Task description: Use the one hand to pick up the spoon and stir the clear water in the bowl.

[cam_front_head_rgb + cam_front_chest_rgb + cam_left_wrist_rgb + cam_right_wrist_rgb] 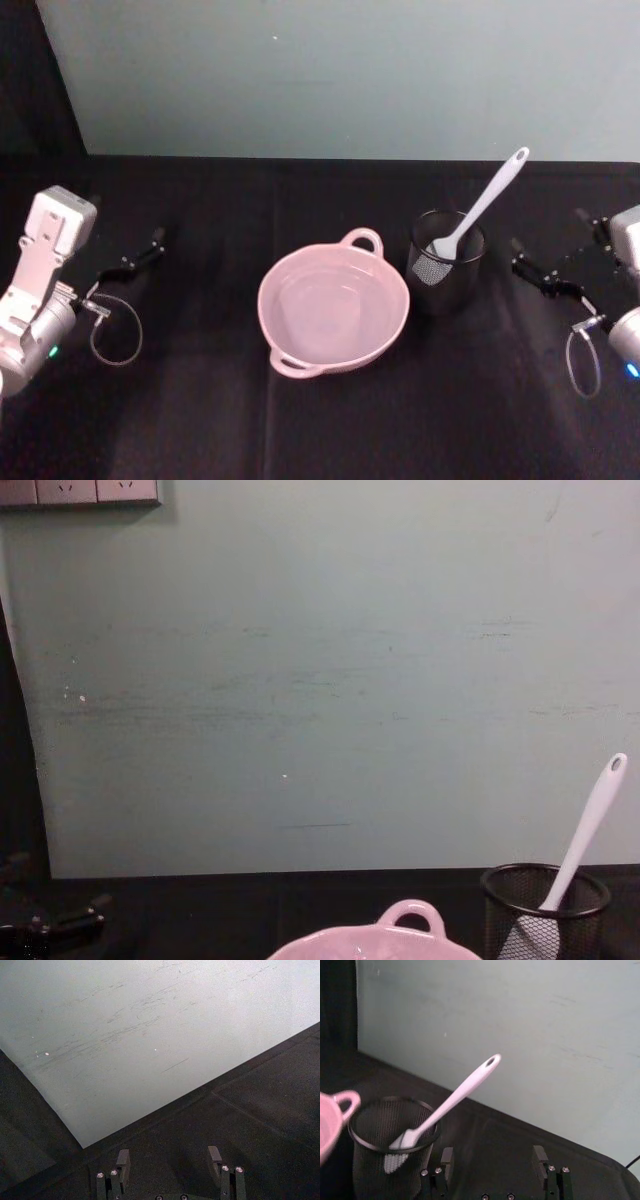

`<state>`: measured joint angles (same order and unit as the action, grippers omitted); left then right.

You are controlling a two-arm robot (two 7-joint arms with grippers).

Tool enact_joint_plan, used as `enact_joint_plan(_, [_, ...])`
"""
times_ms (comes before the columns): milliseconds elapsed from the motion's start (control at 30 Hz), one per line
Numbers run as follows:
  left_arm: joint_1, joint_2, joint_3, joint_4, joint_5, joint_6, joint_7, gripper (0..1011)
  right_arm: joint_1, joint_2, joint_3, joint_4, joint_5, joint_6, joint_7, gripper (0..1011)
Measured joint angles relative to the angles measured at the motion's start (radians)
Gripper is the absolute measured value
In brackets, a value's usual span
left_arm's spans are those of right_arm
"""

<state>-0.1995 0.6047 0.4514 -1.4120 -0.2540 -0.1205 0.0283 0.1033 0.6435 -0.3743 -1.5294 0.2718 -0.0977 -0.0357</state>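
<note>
The spoon (480,210) leaned in the black mesh cup (440,272) just right of the pink bowl (268,292). The left gripper (169,1154) and right gripper (492,1152) flanked them, jaws spread.

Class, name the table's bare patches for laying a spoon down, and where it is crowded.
Bare cloth: between left gripper and bowl, and in front of the bowl. Crowded: bowl, mesh cup holding the spoon, right gripper.
</note>
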Motion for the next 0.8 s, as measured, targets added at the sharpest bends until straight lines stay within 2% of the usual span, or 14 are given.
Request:
enact_joint_plan(100, [0.000,0.000,0.000,0.000,0.000,0.000,0.000,1011,-0.027,0.002,0.034,-0.031,0.053,-0.011,0.023,1003])
enact_joint_plan(167, [0.000,0.000,0.000,0.000,0.000,0.000,0.000,1011,-0.039,-0.007,0.061,-0.043,0.113,-0.025,0.058,1003])
enact_joint_plan(200, [0.000,0.000,0.000,0.000,0.000,0.000,0.000,1011,-0.041,-0.019,0.080,-0.044,0.163,-0.033,0.091,1003])
enact_joint_plan(267, [0.000,0.000,0.000,0.000,0.000,0.000,0.000,1011,-0.038,-0.035,0.097,-0.038,0.220,-0.037,0.130,1003])
enact_joint_plan(300, [0.000,0.000,0.000,0.000,0.000,0.000,0.000,1011,-0.030,-0.051,0.109,-0.028,0.273,-0.037,0.168,1003])
enact_joint_plan(400, [0.000,0.000,0.000,0.000,0.000,0.000,0.000,1011,-0.010,-0.076,0.125,-0.002,0.349,-0.028,0.227,1003])
enact_joint_plan(433, [0.000,0.000,0.000,0.000,0.000,0.000,0.000,1011,0.008,-0.095,0.132,0.020,0.395,-0.016,0.268,1003])
enact_joint_plan(533, [0.000,0.000,0.000,0.000,0.000,0.000,0.000,1011,0.038,-0.122,0.144,0.058,0.464,0.003,0.328,1003])
enact_joint_plan(567, [0.000,0.000,0.000,0.000,0.000,0.000,0.000,1011,0.058,-0.140,0.152,0.085,0.503,0.018,0.362,1003])
enact_joint_plan(633, [0.000,0.000,0.000,0.000,0.000,0.000,0.000,1011,0.077,-0.156,0.160,0.108,0.542,0.035,0.396,1003])
enact_joint_plan(667, [0.000,0.000,0.000,0.000,0.000,0.000,0.000,1011,0.099,-0.174,0.169,0.138,0.580,0.055,0.429,1003])
enact_joint_plan(767, [0.000,0.000,0.000,0.000,0.000,0.000,0.000,1011,0.128,-0.195,0.180,0.176,0.629,0.085,0.465,1003])
enact_joint_plan(800, [0.000,0.000,0.000,0.000,0.000,0.000,0.000,1011,0.148,-0.207,0.184,0.201,0.660,0.108,0.480,1003])
